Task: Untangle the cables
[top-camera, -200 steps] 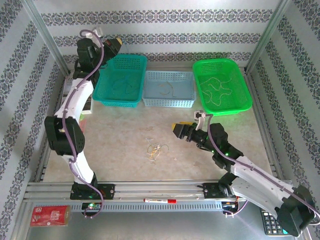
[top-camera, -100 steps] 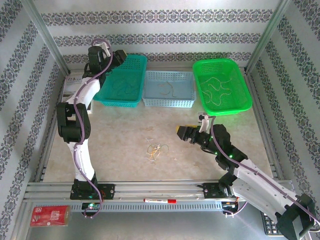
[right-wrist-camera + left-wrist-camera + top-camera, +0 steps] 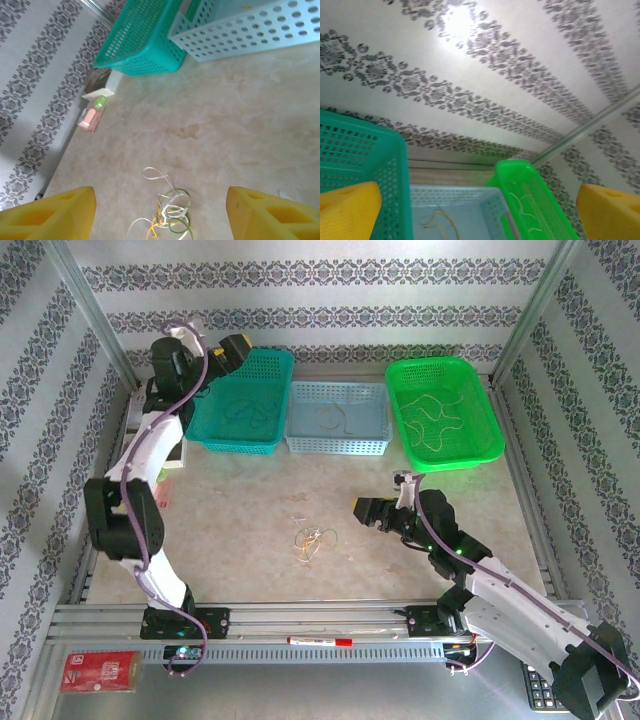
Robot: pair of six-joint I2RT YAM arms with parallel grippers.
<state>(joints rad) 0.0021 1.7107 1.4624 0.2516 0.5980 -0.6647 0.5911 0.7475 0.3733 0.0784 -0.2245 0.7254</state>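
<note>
Yellow pads of the left claw stood wide apart with nothing between them, where a second before that claw had been clenched. It hung above the far left corner of the teal basket. I judged that a strand had just been let go there, though the drop itself could not be made out among the thin curls lying in that basket. More strands lay in the pale blue basket and the green basket, all three set along the far edge of the bench. The cables yet to be sorted stayed as a small knot of whitish, yellowish and greenish loops near the middle of the bench, unmoved. The right claw had eased slightly toward the near edge and hovered just right of the knot, released and empty, pointing at it. One more strand looked sorted, and the knot remained the next job.
</note>
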